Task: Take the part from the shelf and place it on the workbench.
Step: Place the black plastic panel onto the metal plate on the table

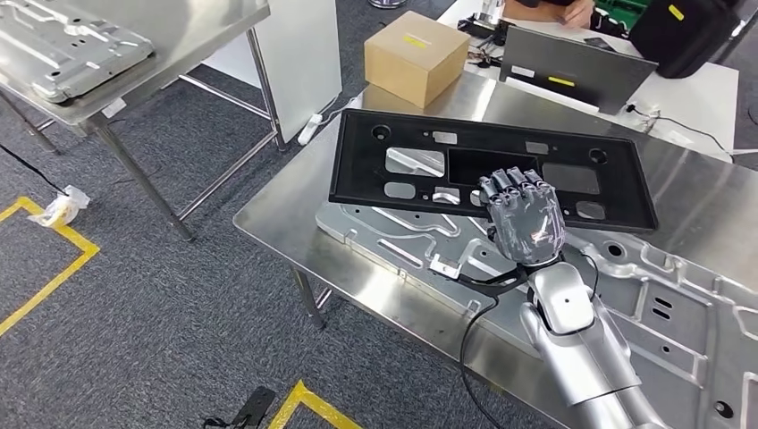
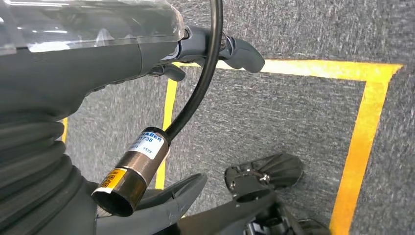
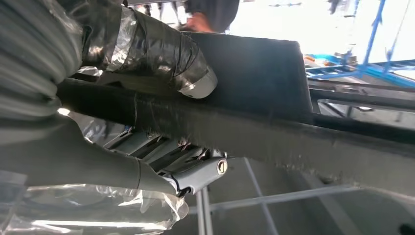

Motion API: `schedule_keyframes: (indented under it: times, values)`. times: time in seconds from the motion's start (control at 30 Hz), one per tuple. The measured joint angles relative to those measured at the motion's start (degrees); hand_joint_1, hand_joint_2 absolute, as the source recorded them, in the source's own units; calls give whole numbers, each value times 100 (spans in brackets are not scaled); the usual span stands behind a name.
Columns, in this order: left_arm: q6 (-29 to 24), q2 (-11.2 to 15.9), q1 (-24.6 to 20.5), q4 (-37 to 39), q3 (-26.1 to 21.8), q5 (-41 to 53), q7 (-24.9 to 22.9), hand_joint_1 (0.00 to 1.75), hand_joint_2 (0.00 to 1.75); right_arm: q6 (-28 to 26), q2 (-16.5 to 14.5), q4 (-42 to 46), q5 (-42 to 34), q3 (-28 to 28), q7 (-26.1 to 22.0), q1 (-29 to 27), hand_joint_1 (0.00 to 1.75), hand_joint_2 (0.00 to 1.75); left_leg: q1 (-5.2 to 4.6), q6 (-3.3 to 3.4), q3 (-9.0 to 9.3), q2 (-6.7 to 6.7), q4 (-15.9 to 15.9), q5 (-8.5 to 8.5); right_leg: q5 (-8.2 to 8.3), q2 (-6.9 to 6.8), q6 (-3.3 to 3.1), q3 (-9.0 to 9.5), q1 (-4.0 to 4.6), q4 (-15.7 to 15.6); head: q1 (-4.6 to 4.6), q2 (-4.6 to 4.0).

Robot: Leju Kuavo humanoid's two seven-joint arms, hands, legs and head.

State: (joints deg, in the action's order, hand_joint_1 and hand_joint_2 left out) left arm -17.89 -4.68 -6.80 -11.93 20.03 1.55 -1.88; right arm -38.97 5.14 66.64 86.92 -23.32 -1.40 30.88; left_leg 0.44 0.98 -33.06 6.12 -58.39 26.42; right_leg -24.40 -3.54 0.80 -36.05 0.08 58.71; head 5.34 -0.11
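Observation:
The part is a long black plastic panel (image 1: 487, 136) with several cut-outs. It hangs tilted just above the steel workbench (image 1: 277, 223), its far edge higher. My right hand (image 1: 526, 219) grips its near edge from below. In the right wrist view the thumb (image 3: 161, 49) lies on one face of the black panel (image 3: 274, 73) and the fingers (image 3: 195, 169) clamp the other face. My left hand (image 2: 98, 63) hangs over the grey carpet, holding nothing, with its fingers apart.
A stamped silver metal sheet (image 1: 644, 295) lies on the workbench under the panel. A cardboard box (image 1: 416, 55) and a dark grey case (image 1: 572, 67) stand at the far side, near a person (image 1: 545, 7). A second steel table (image 1: 179, 36) stands far left. Yellow tape (image 1: 54, 268) marks the floor.

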Motion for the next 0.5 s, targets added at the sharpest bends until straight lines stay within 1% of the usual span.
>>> schedule_keyframes:
  times: [0.03, 0.07, 0.1, 0.13, 0.17, 0.2, 0.23, 0.27, 0.3, 0.33, 0.37, 0.4, 0.43, 0.47, 0.5]
  values:
    - [0, -1, -4, 0, -1, 0, 0, 0, 175, 0, -1, 1, 0, 10, 0, -1, 175, 175, 6, -35, 14, 36, 2, 18, 10, 69, -36, 6, -12, -14, 0, 0]
    - [0, -1, -9, -1, -1, 0, 0, 0, 175, 0, -5, 3, -1, 20, 0, -1, 175, 175, 17, -69, 20, -14, -28, 57, 22, 133, -72, 19, -25, -38, -1, 0]
    - [-2, -1, -14, -1, -2, 0, 0, 0, 175, 0, -9, 3, -1, 27, 0, 5, 175, 175, 30, -97, -11, -128, -136, 143, 38, 194, -113, 36, -44, -62, -3, 0]
    - [-3, -1, -13, -1, -2, 0, -1, 0, 175, 0, -19, 4, -2, 30, 0, 11, 175, 175, 44, -117, -104, -285, -369, 289, 52, 257, -152, 53, -67, -83, -9, 0]
    - [-4, 1, -4, -1, -3, 0, -3, 0, 175, 0, -33, 3, -2, 30, 0, 14, 175, 175, 51, -128, -249, -441, -708, 470, 54, 322, -175, 56, -69, -87, -13, 0]
    - [-5, 1, 10, 0, -4, 0, -5, 0, 175, 0, -46, 1, -2, 30, -3, 9, 175, 175, 53, -137, -436, -526, -1100, 651, 55, 395, -193, 54, -70, -83, -17, 0]
    - [-4, 2, 26, 0, -4, -1, -8, 0, 175, 0, -59, -1, -2, 29, -8, -3, 175, 175, 54, -144, -608, -562, -1439, 766, 54, 481, -200, 52, -68, -75, -18, 0]
    - [-4, 2, 37, 0, -5, -1, -9, 0, 175, 0, -67, -2, -2, 28, -15, -16, 175, 175, 55, -147, -707, -576, -1606, 769, 51, 568, -201, 50, -65, -62, -18, 0]
    - [-3, 2, 42, 0, -5, -2, -10, 0, 175, 0, -70, -4, -2, 28, -24, -27, 175, 175, 55, -142, -704, -584, -1552, 655, 46, 657, -197, 49, -63, -44, -18, 0]
    - [-3, 3, 43, 0, -5, -2, -10, 0, 175, 0, -73, -4, -2, 28, -31, -33, 175, 175, 58, -130, -600, -616, -1286, 450, 37, 743, -188, 48, -64, -20, -18, 0]
    - [-3, 5, 41, 0, -5, -2, -10, 0, 175, 0, -78, -4, -4, 28, -36, -35, 175, 175, 62, -111, -438, -718, -894, 232, 23, 820, -174, 43, -69, 6, -18, 0]
    - [-3, 9, 41, 0, -5, -2, -10, 0, 175, 0, -83, -4, -7, 28, -39, -32, 175, 175, 72, -93, -278, -848, -527, 82, 9, 894, -151, 26, -65, 42, -17, 0]
    - [-3, 14, 41, 0, -7, -2, -11, 0, 175, 0, -90, -4, -11, 28, -39, -29, 175, 175, 75, -78, -166, -957, -275, 1, 4, 966, -120, 1, -71, 67, -17, 0]
    - [-2, 17, 42, 0, -8, -3, -13, 0, 175, 0, -96, -5, -15, 28, -40, -31, 175, 175, 70, -63, -111, -1029, -151, -13, 5, 1032, -82, -26, -80, 81, -16, 0]
    - [-2, 20, 41, 0, -10, -3, -15, 0, 175, 0, -98, -5, -20, 30, -42, -34, 175, 175, 60, -48, -96, -1015, -129, 3, 18, 1099, -40, -49, -89, 78, -17, 0]
